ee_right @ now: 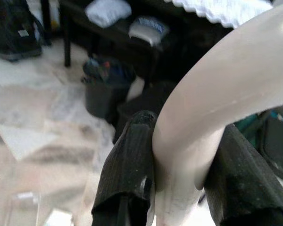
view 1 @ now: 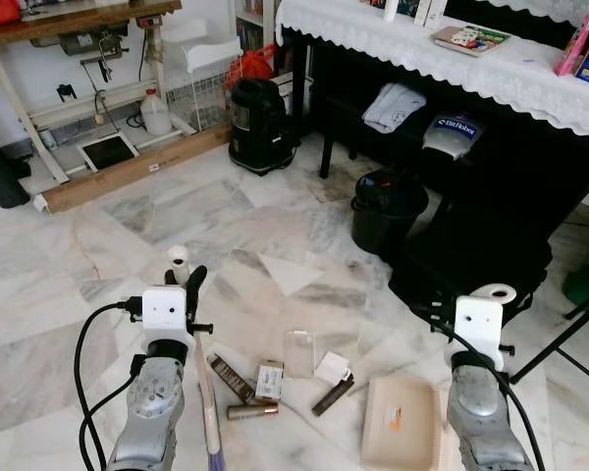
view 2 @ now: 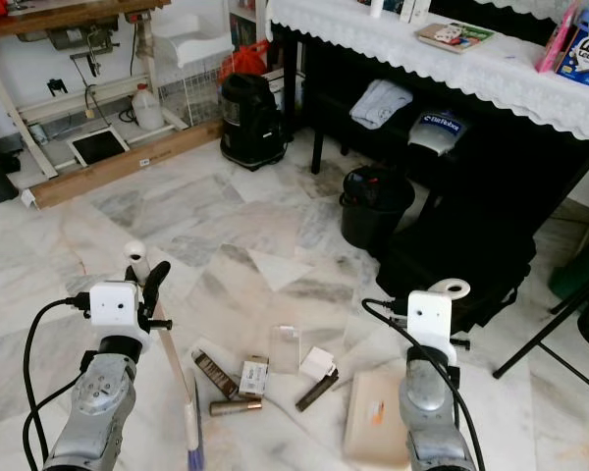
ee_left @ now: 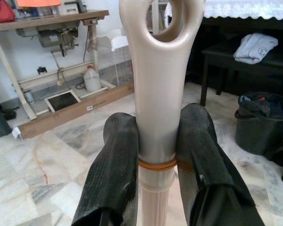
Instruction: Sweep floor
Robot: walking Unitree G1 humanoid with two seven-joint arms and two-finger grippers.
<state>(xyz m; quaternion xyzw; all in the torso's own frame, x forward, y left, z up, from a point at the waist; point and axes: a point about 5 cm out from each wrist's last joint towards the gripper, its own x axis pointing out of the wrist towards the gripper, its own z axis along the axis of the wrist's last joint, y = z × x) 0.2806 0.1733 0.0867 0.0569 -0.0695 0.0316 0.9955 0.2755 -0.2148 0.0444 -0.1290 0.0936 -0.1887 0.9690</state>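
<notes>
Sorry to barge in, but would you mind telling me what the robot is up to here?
It is set up to sweep the marble floor. The left gripper is shut on a beige broom handle, and the right gripper is shut on the cream dustpan handle, with the dustpan resting on the floor. Litter, small wrappers and tubes, lies between the two arms, not yet in the pan.

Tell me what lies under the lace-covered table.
Under the table, a dark bench holds a folded grey cloth and a grey bag; a black bucket stands before it. Farther back is too dark to see.
</notes>
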